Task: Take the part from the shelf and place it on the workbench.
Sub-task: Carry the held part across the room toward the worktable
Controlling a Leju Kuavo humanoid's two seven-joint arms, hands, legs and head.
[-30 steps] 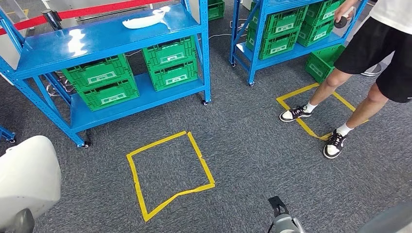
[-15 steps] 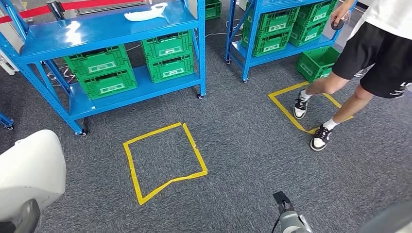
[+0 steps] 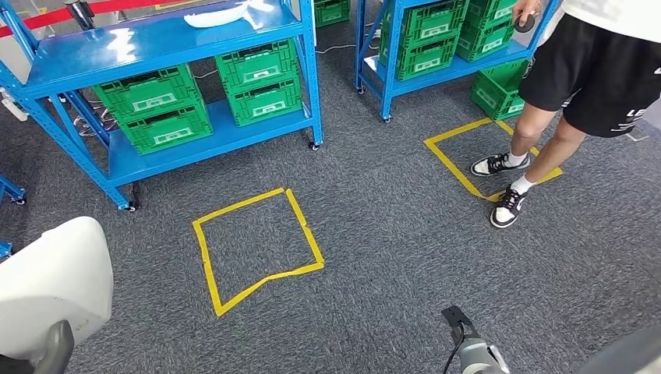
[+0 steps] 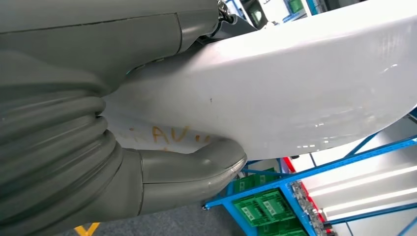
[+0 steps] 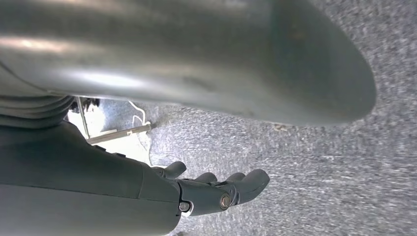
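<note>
Gripping a large white part (image 4: 275, 83), the left hand (image 4: 98, 142) is seen in the left wrist view with its thick grey thumb (image 4: 196, 164) pressed against the part's glossy curved surface, where faint orange lettering is visible just beside the thumb. In the head view the same white part (image 3: 54, 288) is seen low on the robot's left side, above the grey carpet (image 3: 390, 234). The right hand (image 5: 216, 194) is seen in the right wrist view hanging over the carpet, its dark fingers (image 5: 251, 182) loosely curled with nothing held; how far they are closed cannot be told.

Ahead of the left hand a square of yellow tape (image 3: 253, 249) is marked on the carpet, and beyond it a blue shelf (image 3: 156, 47) is stacked with green crates (image 3: 164, 109); another white part (image 3: 222, 14) lies on its top level. Well ahead of the right hand, a person (image 3: 592, 70) in black shorts is standing at a second taped square (image 3: 468, 160), beside a second blue shelf (image 3: 436, 70).
</note>
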